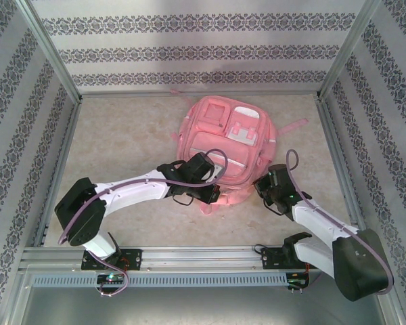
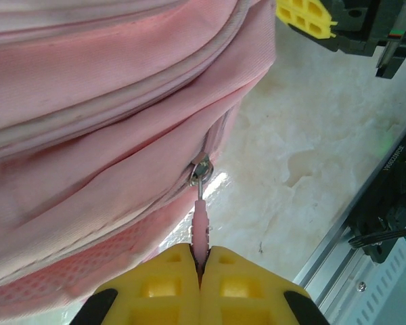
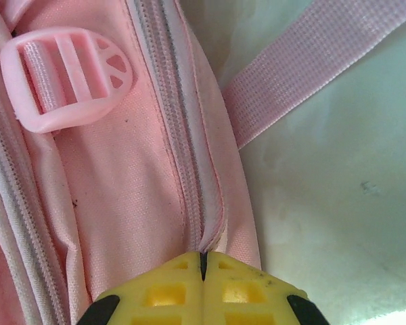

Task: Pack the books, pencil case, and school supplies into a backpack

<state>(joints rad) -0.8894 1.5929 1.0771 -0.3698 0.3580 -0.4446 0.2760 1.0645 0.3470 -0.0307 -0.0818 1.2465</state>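
White-and-black left arm (image 1: pixel 132 189) and right arm (image 1: pixel 318 220), yellow fingers (image 2: pixel 155 288).
White links join bulky black joint housings at 8 and 4 o'clock in the overhead view. Lilac cables (image 1: pixel 73 215) loop alongside. The fingers are waffle-pocketed pads on black mounts.

Zipper pull (image 2: pixel 200 233) of the pink backpack (image 2: pixel 108 101) between closed yellow jaws of the left gripper (image 2: pixel 200 263).

- A robot test cell of the lab kind: bare aluminium frame posts (image 1: pixel 51 51) box in a marble-look table (image 1: pixel 122 142).
- Patterned wallpaper panels (image 1: pixel 189 40) stand at 9, 12 and 3 o'clock, like a stage set.
- At 6 o'clock, a metal rail (image 1: pixel 203 256) carries the bolted bases of the left arm (image 1: pixel 132 189) and the right arm (image 1: pixel 325 227).
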